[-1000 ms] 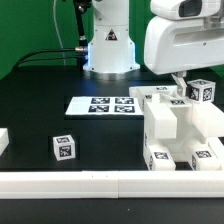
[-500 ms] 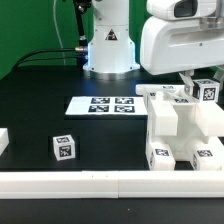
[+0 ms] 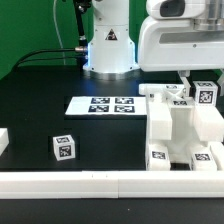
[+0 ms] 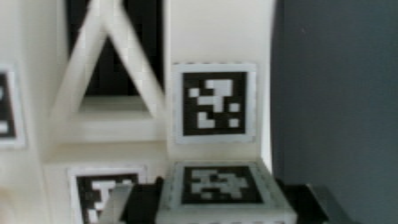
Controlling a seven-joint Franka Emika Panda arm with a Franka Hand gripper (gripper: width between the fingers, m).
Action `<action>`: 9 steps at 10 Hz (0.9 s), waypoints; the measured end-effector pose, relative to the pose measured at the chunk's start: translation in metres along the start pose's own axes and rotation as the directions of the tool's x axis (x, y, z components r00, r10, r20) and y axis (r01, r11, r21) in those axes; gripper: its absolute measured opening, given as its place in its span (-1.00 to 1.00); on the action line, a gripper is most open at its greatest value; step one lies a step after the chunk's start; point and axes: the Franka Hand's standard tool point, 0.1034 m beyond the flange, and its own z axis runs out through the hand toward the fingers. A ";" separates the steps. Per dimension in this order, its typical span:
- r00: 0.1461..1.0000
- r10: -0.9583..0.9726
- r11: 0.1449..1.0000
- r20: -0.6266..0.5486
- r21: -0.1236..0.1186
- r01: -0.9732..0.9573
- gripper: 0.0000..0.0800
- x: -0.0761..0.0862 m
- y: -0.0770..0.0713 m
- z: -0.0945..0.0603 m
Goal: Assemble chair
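1. Black worktop (image 3: 40,115), green backdrop (image 3: 30,25) behind, long white border rail (image 3: 90,182) along the front.
2. Partly built white plastic chair (image 3: 175,128) at the exterior view's right: several tagged pieces joined, more left to fit.
3. Flat white marker board (image 3: 102,104) mid-worktop.
4. Hand (image 3: 200,90) closed on a small white tagged square block (image 3: 205,97) at the chair's top.
5. Loose white tagged cube (image 3: 64,148) well apart, unfitted.

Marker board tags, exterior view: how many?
4 tags, two-by-two on the marker board: two far, two near. Chair parts beside it may hide more.
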 end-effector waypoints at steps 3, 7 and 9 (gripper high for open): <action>0.964 0.265 0.964 0.000 -0.001 -0.265 -0.32 0.001 0.003 0.007; 0.888 0.460 0.888 0.009 0.015 -0.460 -0.32 0.002 0.003 0.007; 0.893 0.451 0.893 0.009 0.014 -0.451 -0.32 0.002 0.003 0.007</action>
